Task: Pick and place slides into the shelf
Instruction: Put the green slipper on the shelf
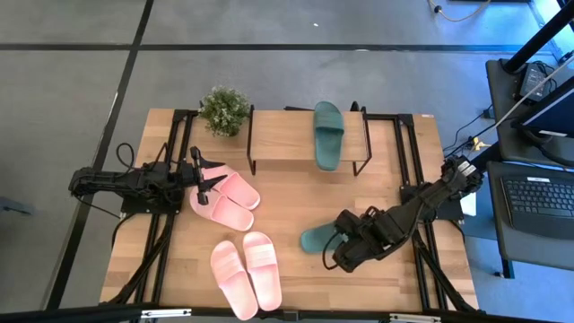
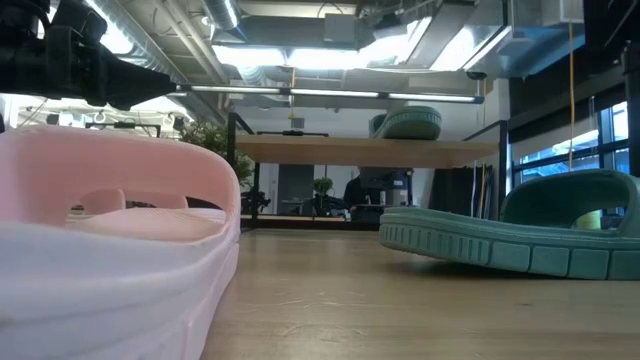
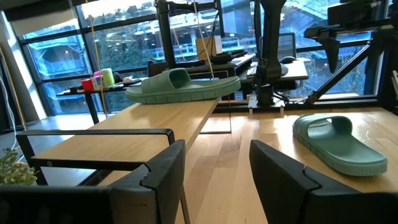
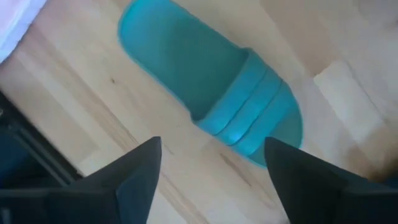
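Note:
The shelf (image 1: 305,142) stands at the table's far middle, and one dark green slide (image 1: 327,135) lies on its top board (image 3: 149,130). The second green slide (image 1: 316,239) lies flat on the table right of centre. My right gripper (image 1: 345,244) hovers open above its right part; in the right wrist view the slide (image 4: 217,93) lies below and ahead of the gripper (image 4: 211,155). One pink pair (image 1: 229,199) lies left of centre, and my left gripper (image 1: 204,182) is above it, open (image 3: 214,162) and pointing toward the shelf. The other pink pair (image 1: 247,274) lies near the near edge.
A small potted plant (image 1: 224,109) stands at the shelf's left end. The arm mounts' black frames run along the table's left and right sides. A desk with a laptop (image 1: 538,202) stands beyond the right edge. Bare wood shows between the shelf and the slides.

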You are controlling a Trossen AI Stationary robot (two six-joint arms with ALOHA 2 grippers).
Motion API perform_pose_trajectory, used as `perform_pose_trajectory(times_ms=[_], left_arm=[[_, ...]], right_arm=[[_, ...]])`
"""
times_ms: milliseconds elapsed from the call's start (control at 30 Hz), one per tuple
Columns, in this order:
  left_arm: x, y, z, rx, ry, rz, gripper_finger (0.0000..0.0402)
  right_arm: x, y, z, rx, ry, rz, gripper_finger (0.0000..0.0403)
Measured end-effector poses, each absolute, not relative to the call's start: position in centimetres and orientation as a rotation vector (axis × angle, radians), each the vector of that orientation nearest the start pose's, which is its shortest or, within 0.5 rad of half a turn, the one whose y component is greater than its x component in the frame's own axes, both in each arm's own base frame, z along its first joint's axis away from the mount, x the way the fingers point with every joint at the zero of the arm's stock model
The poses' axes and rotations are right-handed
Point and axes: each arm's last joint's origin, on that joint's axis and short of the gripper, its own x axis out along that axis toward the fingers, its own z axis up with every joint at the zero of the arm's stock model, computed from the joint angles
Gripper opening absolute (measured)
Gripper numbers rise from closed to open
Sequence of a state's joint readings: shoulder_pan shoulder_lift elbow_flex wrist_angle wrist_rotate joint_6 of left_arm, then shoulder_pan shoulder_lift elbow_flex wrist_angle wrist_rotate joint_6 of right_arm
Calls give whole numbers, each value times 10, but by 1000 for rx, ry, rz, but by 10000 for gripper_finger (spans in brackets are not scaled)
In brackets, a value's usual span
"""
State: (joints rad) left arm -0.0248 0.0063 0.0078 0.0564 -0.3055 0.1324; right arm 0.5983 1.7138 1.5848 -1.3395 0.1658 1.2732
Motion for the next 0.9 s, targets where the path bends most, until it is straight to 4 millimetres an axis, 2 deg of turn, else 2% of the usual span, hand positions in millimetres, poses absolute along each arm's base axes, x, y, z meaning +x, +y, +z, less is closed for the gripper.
perform_pose_trajectory(times_ms=[267,600,900], left_arm=[[96,6,171,123,-38,284,173],[96,6,171,122,-39,284,173],[96,6,171,122,-38,284,173]], right_arm=[[274,172,290,516,1312,-565,282],[302,163,250,529,1442,-681,275],[317,160,210,505,1607,-779,274]])
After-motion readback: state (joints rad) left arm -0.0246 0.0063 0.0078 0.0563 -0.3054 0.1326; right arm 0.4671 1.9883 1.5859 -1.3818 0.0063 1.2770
